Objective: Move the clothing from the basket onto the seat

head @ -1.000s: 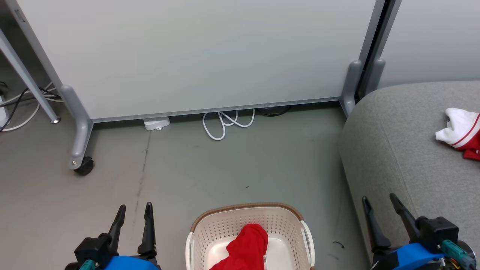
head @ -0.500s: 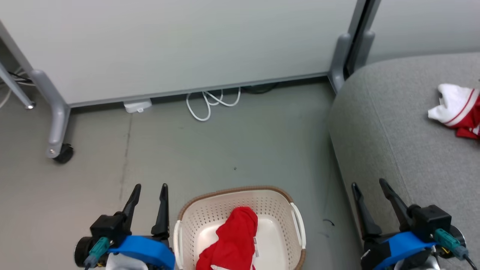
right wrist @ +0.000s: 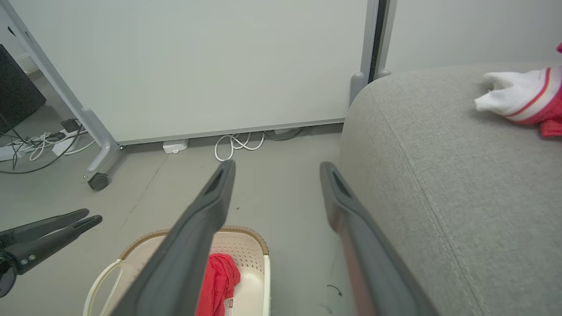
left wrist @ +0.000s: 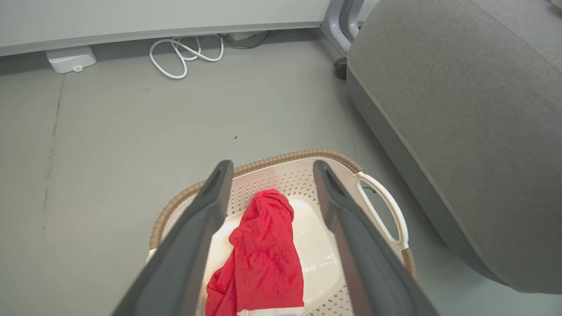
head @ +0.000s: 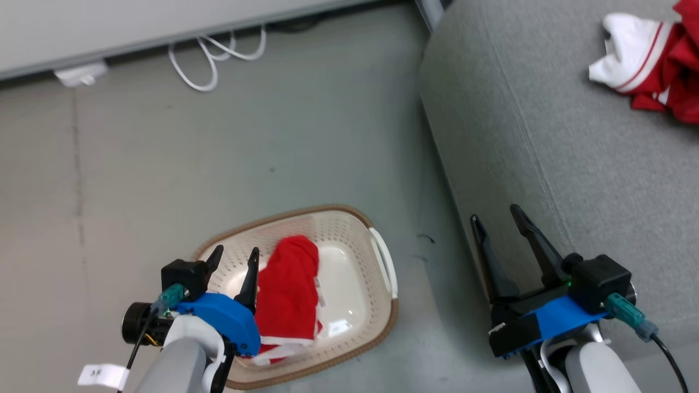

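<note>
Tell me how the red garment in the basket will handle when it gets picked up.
Probably floppy: the red garment lies crumpled and creased, so it should drape from a pinch. Likely light for its size, being soft cloth. Its white-trimmed end may drag on the basket rim.

Clothing (head: 628,54) on seat (head: 546,164) cut by edge, basket (head: 344,226) rim behind left pincer (head: 236,250)

Red fabric garment (head: 288,284) lying in cream perforated plastic basket (head: 334,226), lower centre; left gripper (head: 236,250) fingers apart over its left side.
</note>
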`<state>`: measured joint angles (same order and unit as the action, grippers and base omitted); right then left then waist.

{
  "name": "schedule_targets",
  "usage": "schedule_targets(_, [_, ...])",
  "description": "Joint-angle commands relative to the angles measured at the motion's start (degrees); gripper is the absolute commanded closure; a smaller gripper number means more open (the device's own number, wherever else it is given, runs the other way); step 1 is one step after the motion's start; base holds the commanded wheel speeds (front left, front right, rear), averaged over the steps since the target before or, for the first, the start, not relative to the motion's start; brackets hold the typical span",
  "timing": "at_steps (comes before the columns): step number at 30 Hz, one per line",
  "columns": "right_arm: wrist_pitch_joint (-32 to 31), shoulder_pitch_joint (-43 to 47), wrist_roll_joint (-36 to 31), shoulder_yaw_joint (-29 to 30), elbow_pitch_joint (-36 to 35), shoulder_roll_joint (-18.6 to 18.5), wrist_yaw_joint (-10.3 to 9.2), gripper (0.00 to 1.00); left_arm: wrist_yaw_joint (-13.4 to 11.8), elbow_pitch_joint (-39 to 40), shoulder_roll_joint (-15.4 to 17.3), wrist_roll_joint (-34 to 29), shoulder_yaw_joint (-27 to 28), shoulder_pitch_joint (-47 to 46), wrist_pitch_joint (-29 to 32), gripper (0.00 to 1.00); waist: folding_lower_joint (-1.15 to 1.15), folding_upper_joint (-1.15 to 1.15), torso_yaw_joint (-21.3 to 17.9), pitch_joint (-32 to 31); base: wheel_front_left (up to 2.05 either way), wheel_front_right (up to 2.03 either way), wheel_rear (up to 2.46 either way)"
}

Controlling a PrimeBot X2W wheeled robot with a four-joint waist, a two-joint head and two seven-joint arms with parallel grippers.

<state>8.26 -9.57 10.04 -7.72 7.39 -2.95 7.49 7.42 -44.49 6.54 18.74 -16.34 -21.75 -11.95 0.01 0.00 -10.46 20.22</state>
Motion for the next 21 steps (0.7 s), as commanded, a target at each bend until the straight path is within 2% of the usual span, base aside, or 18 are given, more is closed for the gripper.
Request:
schedule_targets(1, [0.85,-1.31,0.67,-0.36,0.44,0.08,0.02,0.00,0.02,-1.37,0.46,0.16,-0.45,-1.89,0.49,0.00,-0.01,0.00,-5.47,6.52,0.00,0.00,0.00])
schedule_targets(10, [4.17,-5.56,3.36,-4.43,3.23,0.12,0.02,0.00,-0.24,-11.05,1.31,-0.12,-2.27,-11.03,4.59,0.00,-0.01,0.00,-10.53,16.10,0.00,0.00,0.00])
schedule_targets(21, [6.40,-9.51,6.35,-8.99,4.09,0.12,0.02,0.00,-7.28,-19.34,2.44,-1.69,-2.90,-19.73,9.24,0.00,-0.01,0.00,-13.00,24.26,0.00,0.00,0.00])
